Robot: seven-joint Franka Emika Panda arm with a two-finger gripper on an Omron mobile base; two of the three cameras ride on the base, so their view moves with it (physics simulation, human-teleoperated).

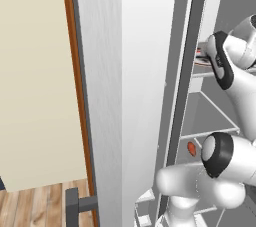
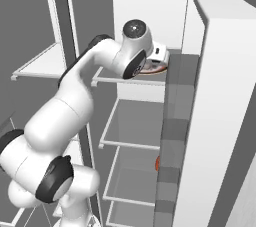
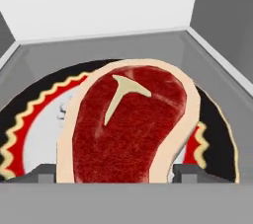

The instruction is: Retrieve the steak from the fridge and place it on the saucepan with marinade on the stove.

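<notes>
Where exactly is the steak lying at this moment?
In the hand view the steak lies on a round black, red and white plate on a fridge shelf, between the two fingers; the shelf's white back wall stands behind it.

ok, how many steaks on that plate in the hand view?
1. A single steak lies on the patterned plate on a fridge shelf, directly ahead of the open gripper. The plate's near edge is cut off, so more may be hidden.
</notes>
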